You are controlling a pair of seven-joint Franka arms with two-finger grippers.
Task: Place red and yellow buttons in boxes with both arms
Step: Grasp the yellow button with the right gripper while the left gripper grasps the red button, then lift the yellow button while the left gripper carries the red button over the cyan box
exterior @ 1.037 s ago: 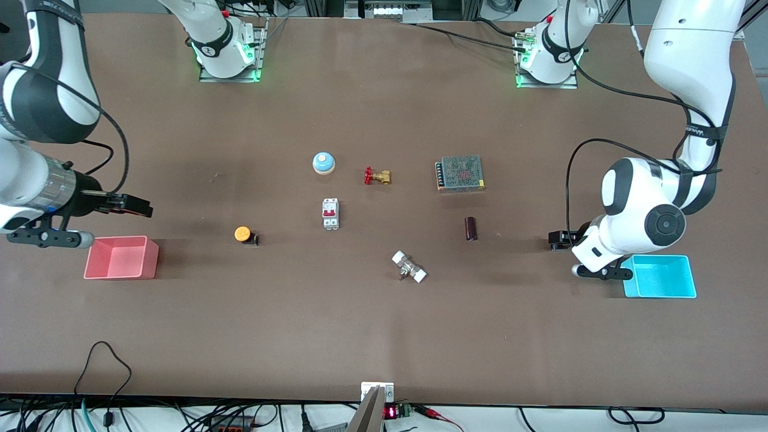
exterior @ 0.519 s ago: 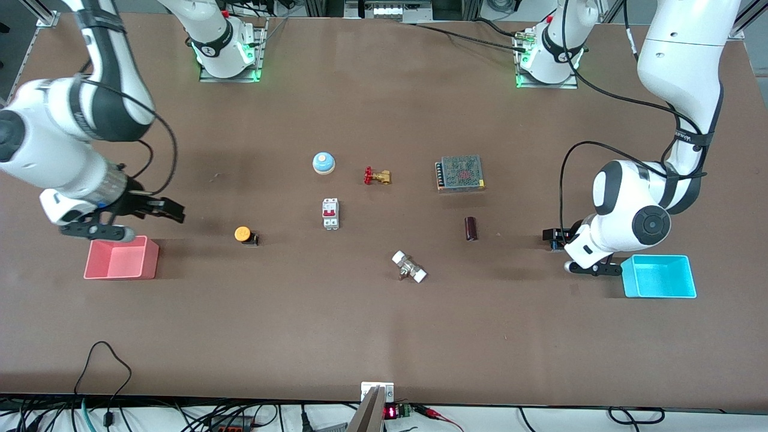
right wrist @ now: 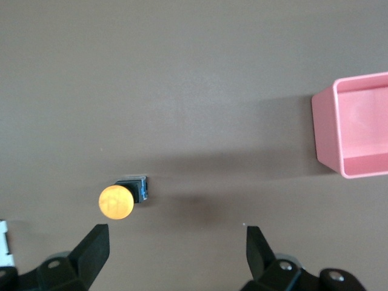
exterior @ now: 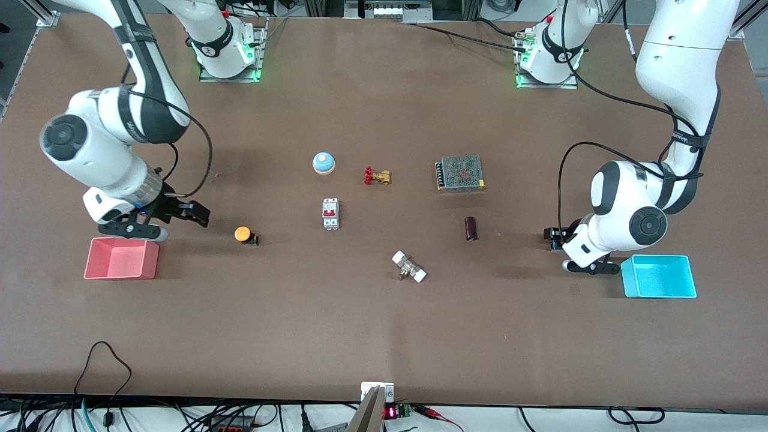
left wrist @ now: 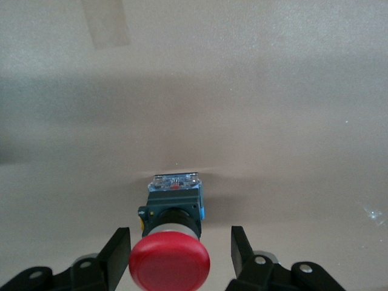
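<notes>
Your right tool (exterior: pixel 201 215) had swung, fingers wide, from the pink square plastic bin (exterior: pixel 122 258) toward the yellow-capped push-button (exterior: pixel 243 234) at centre-left, while your left tool (left wrist: pixel 180 257) straddled, unclosed, the red-capped push-button (left wrist: pixel 170 262).

The front view looks down from high across the surface (exterior: pixel 384 336), facing the two arm bases along its top edge, and takes in the whole layout from the pink box (exterior: pixel 122 259) to the cyan box (exterior: pixel 659 276).

The left wrist view sits very close above the surface, looking past its own fingers (left wrist: pixel 119 253) at the red button (left wrist: pixel 170 254) between them; that button is hidden under the arm in the front view.

The right wrist view looks from higher up, straight down past its fingers (right wrist: pixel 95 244). It shares with the front view the yellow button (right wrist: pixel 119 200) (exterior: pixel 243 234) and the pink box (right wrist: pixel 357 126).
</notes>
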